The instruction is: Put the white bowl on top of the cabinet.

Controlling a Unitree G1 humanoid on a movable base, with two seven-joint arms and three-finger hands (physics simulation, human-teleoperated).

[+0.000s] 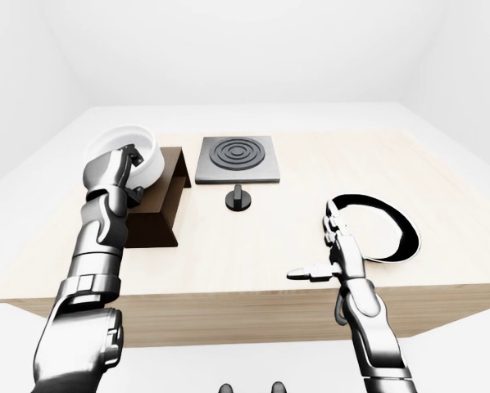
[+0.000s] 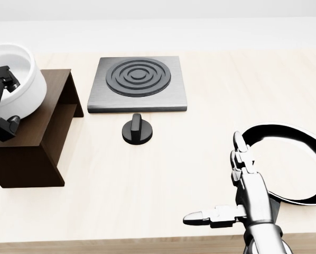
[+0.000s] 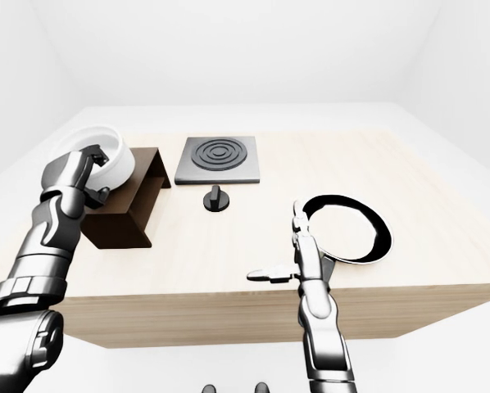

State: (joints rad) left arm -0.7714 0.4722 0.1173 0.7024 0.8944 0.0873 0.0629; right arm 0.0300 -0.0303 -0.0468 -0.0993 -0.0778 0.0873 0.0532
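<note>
The white bowl (image 2: 28,90) sits over the top of the dark brown cabinet (image 2: 36,137) at the left of the head view, overhanging its left part. My left hand (image 2: 7,100) grips the bowl's near wall, one finger (image 2: 6,75) inside the rim and the thumb (image 2: 9,123) outside below it. I cannot tell whether the bowl rests fully on the cabinet. My right hand (image 2: 213,177) is open and empty near the table's bottom edge, fingers spread, far from the bowl.
A grey hob plate with black rings (image 2: 138,83) lies right of the cabinet, with a black knob (image 2: 137,129) below it. A black-rimmed white plate (image 2: 293,164) lies at the right, beside my right hand. The light wooden table (image 2: 147,174) ends just below my right hand.
</note>
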